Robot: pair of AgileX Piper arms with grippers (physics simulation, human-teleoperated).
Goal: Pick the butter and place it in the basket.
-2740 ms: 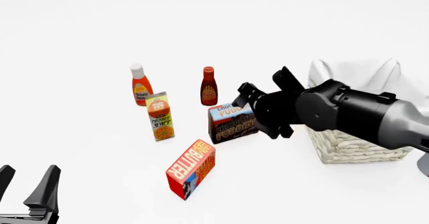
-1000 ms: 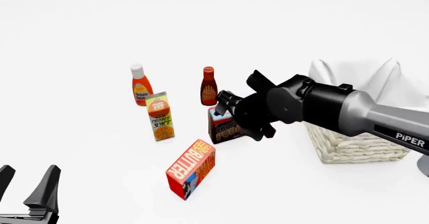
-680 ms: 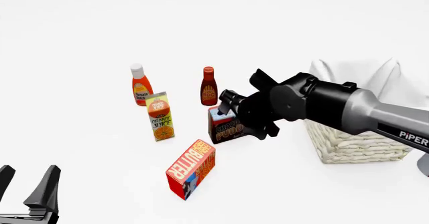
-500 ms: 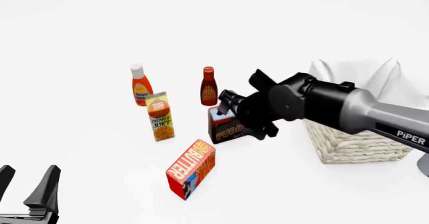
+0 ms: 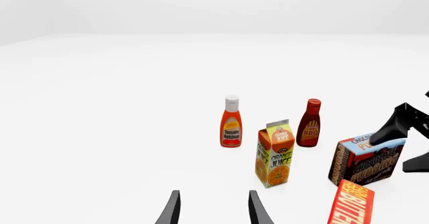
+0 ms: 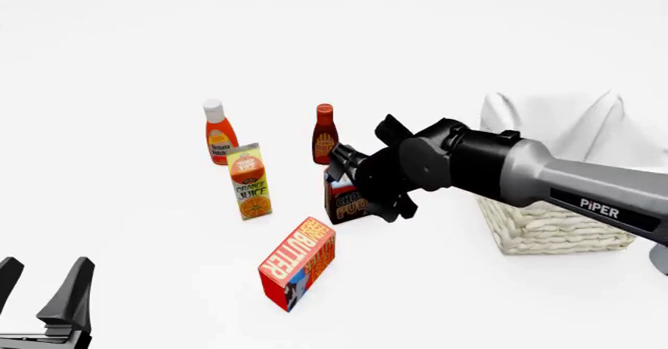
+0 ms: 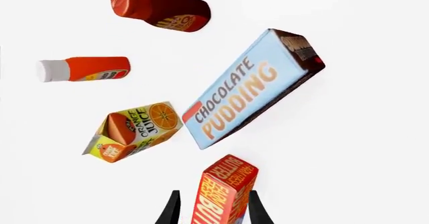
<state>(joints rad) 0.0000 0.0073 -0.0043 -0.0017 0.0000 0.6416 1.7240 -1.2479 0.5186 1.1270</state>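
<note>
Overhead, the right pincer [image 6: 350,178] hangs released above the rectangular red butter [image 6: 297,263] box, beside the woven basket [image 6: 553,224].

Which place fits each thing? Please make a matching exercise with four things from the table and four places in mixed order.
Things:
1. butter
2. basket
3. ketchup bottle
4. chocolate pudding box

Places, front view:
A. far right of the table
B. farthest left of the items, at the back
C. nearest the camera, lying flat
D. partly hidden behind the right hand

Pairs: 1-C, 2-A, 3-B, 4-D
</note>
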